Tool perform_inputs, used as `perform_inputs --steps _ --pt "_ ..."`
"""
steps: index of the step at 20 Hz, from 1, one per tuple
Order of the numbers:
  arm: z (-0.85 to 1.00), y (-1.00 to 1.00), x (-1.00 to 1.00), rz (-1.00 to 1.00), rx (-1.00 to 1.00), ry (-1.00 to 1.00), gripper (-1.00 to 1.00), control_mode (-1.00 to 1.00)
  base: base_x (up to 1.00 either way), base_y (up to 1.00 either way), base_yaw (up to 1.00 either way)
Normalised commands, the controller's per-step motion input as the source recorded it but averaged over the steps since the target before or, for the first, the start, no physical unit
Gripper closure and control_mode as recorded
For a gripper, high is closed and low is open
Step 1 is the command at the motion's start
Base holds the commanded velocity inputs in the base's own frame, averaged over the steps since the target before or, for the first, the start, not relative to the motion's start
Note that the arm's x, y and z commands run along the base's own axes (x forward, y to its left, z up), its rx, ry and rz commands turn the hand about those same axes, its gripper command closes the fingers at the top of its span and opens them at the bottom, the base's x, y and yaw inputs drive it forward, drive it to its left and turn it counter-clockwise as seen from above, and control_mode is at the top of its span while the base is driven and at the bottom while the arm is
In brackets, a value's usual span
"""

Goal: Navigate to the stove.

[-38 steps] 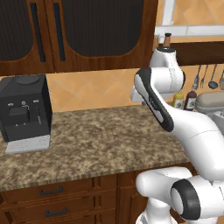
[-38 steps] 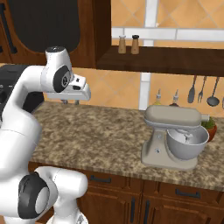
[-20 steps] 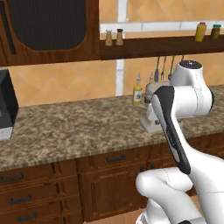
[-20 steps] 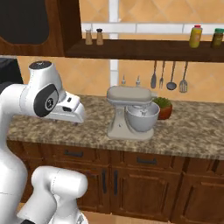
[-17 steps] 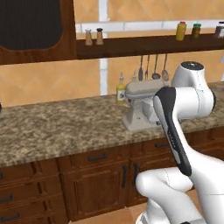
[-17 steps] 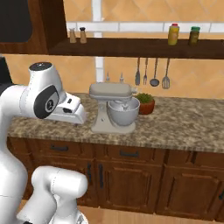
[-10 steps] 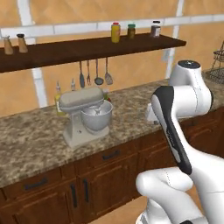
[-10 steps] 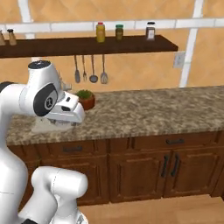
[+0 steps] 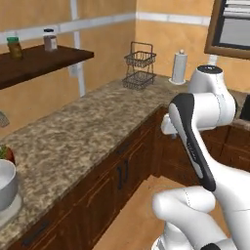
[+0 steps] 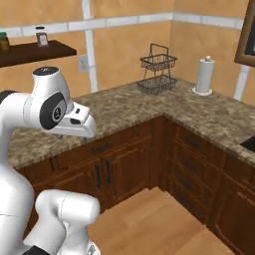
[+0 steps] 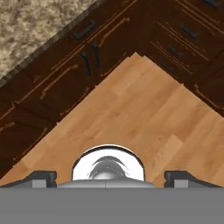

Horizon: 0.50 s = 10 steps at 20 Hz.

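The stove is out of view in every frame. My gripper (image 11: pixel 109 178) points down at the wooden floor (image 11: pixel 131 109) in front of dark wood cabinets (image 11: pixel 57 74). Its two dark fingertips (image 11: pixel 43 177) stand far apart at the bottom of the hand view, open, with nothing between them. My white arm (image 9: pixel 195 122) is folded in close above the base, and the hand (image 10: pixel 79 122) hangs level with the counter edge.
An L-shaped granite counter (image 10: pixel 149 102) turns a corner here. On it stand a two-tier wire basket (image 10: pixel 158 74) and a paper towel roll (image 10: pixel 205 74). A dark recess (image 10: pixel 248 143) cuts into the counter at far right. A stand mixer bowl (image 9: pixel 6 183) sits at far left. A wall shelf (image 9: pixel 34 61) holds spice jars.
The whole picture has swept along the counter: the base has moved. The coffee machine and then the mixer slid off to the left, and the counter's corner came into view. The arm has folded in closer to the base, with the hand lower.
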Motion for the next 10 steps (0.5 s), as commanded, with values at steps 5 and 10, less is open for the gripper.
perform_inputs --steps 5,10 --pt "0.0 0.0 0.0 0.0 0.0 0.0 -1.0 1.0 0.0 -0.12 -0.97" --pt "0.0 0.0 0.0 0.0 0.0 0.0 -1.0 1.0 0.0 -0.72 -0.81"
